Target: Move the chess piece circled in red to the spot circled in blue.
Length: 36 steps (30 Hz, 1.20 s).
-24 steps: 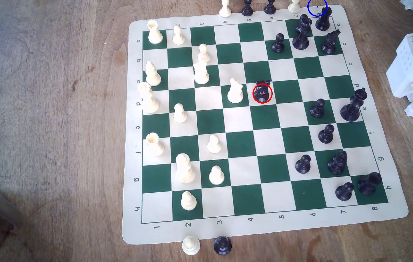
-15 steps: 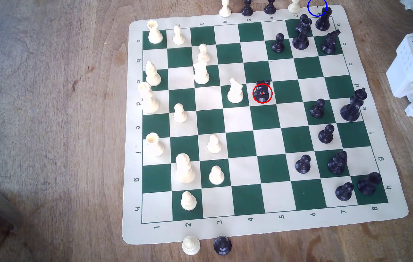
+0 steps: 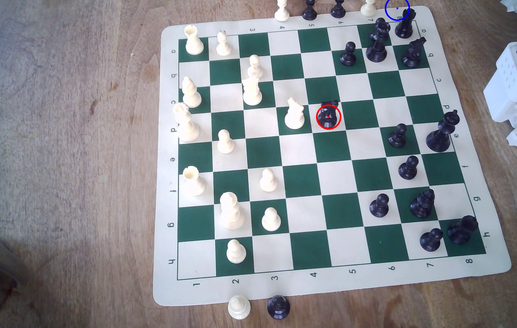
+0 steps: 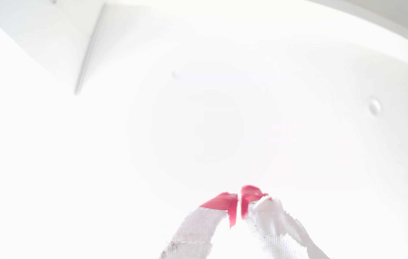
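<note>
Exterior view puts the chess piece circled in red (image 3: 328, 115) upright near the board's middle, just beside a white knight (image 3: 294, 114). It looks light, rigid and glossy, so likely slippery; the narrow waist under its blocky top seems the surest hold. The spot circled in blue (image 3: 397, 8) lies well apart, at the mat's far corner. In the wrist view the gripper (image 4: 239, 199) has its red tips nearly together, holding nothing.

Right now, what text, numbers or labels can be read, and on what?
"1 2 3 4 5 6 7 8": near border of the mat.
"a" to "h": both side borders, one letter a row.
"3" to "7": far border; the rest hidden or too blurred.
Nothing readable on the pieces or the gripper.
</note>
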{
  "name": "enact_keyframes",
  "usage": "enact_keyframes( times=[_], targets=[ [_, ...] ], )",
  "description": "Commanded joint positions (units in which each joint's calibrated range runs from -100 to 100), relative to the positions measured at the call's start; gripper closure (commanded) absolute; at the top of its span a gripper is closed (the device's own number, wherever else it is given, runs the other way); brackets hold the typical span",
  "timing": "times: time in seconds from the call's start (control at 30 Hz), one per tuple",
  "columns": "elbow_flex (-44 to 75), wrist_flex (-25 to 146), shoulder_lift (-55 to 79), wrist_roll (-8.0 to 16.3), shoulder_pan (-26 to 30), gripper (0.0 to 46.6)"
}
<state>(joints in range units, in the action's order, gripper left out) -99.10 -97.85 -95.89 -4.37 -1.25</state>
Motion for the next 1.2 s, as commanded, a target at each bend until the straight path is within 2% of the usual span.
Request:
enact_keyframes(
  times=[0.0, 0.13, 0.2, 0.23, 0.33, 0.37, 0.4, 0.5, 0.53, 0.6, 0.7, 0.8, 0.83, 0.93, 0.97, 1.17],
  targets=[
    [-0.8, 6.5, 0.1, 0.6, 1.4, 46.4],
    [-0.9, 15.0, 0.1, 0.4, 3.2, 46.4],
    [-0.9, 21.7, 0.1, -0.4, 3.9, 46.4],
    [-0.9, 30.2, 0.1, -1.3, 3.6, 46.5],
    [-0.1, 44.9, 0.1, -1.3, -0.3, 46.5],
    [1.1, 50.1, 0.1, -0.9, -1.8, 46.5],
    [5.9, 63.3, 0.1, 0.0, -4.5, 46.5],
    [16.9, 87.0, 0.1, 2.5, -6.8, 46.5],
    [24.8, 102.2, 2.2, 4.2, -7.2, 44.5],
    [28.0, 109.6, 5.0, 4.1, -6.0, 41.2],
    [32.5, 127.3, 10.6, 3.7, -2.6, 38.8],
    [36.2, 141.1, 16.7, 3.3, 1.1, 40.6],
    [38.9, 149.0, 23.5, 3.4, 4.0, 42.3],
    [39.6, 151.3, 32.9, 3.7, 6.3, 41.8],
    [39.6, 149.1, 39.2, 4.2, 7.0, 40.0],
    [46.2, 146.0, 57.0, 3.8, 4.7, 37.0]
  ],
)
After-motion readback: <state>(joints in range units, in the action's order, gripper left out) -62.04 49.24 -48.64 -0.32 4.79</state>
